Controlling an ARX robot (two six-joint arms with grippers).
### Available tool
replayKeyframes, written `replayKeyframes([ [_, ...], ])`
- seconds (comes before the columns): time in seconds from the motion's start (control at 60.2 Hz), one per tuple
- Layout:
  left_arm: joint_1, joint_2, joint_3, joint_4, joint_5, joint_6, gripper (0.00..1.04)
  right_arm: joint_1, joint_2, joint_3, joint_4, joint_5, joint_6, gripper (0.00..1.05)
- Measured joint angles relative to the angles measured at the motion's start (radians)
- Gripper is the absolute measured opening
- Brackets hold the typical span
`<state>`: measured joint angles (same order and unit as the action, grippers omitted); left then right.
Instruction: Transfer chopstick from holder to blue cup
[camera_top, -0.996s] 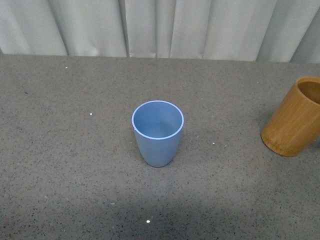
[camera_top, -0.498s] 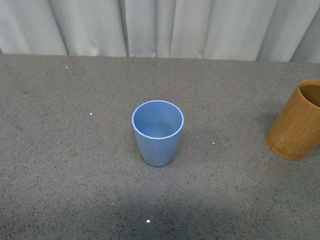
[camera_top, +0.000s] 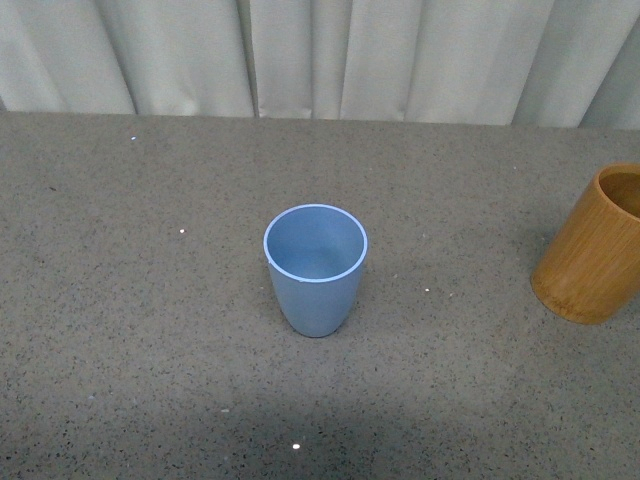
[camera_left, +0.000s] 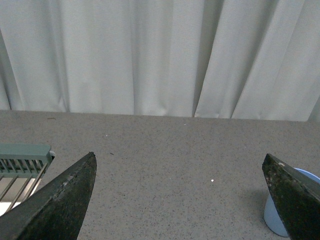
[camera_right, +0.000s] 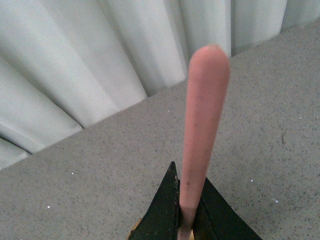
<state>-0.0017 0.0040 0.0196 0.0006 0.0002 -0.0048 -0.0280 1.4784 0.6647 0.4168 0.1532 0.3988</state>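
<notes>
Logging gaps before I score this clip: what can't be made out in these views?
- Holder: cut by the front view's right edge; inside hidden.
- Chopstick: lower end hidden between the right gripper fingers.
- Blue cup: mostly behind a left gripper finger.
- Green rack: cut off by the frame edge.
- Neither arm shows in front view.

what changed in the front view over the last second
The bamboo holder slid toward the right edge of the front view and a little nearer the camera, and now stands more upright than a second ago; most of the shift came in the first half second. The blue cup stayed put, upright and empty. Neither arm appears in the front view at any point.
</notes>
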Motion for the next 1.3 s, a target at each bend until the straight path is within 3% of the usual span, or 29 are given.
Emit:
replayKeyframes([
  [0.232, 0.0, 0.0, 0.0, 0.0, 0.0, 0.0, 0.98, -0.012, -0.204, 0.0, -0.096, -0.04, 0.044, 0.02],
  [0.349, 0.0, 0.0, 0.0, 0.0, 0.0, 0.0, 0.98, 0.034, -0.288, -0.01, -0.113, -0.033, 0.09, 0.02],
  [0.498, 0.0, 0.0, 0.0, 0.0, 0.0, 0.0, 0.98, 0.166, -0.315, -0.043, -0.095, 0.008, 0.143, 0.02],
  [0.664, 0.0, 0.0, 0.0, 0.0, 0.0, 0.0, 0.98, 0.405, -0.183, -0.066, 0.027, 0.089, 0.227, 0.02],
  [0.814, 0.0, 0.0, 0.0, 0.0, 0.0, 0.0, 0.98, 0.494, -0.006, -0.049, 0.108, 0.107, 0.284, 0.02],
  [1.295, 0.0, 0.0, 0.0, 0.0, 0.0, 0.0, 0.98, 0.561, 0.145, 0.047, 0.126, 0.131, 0.337, 0.02],
])
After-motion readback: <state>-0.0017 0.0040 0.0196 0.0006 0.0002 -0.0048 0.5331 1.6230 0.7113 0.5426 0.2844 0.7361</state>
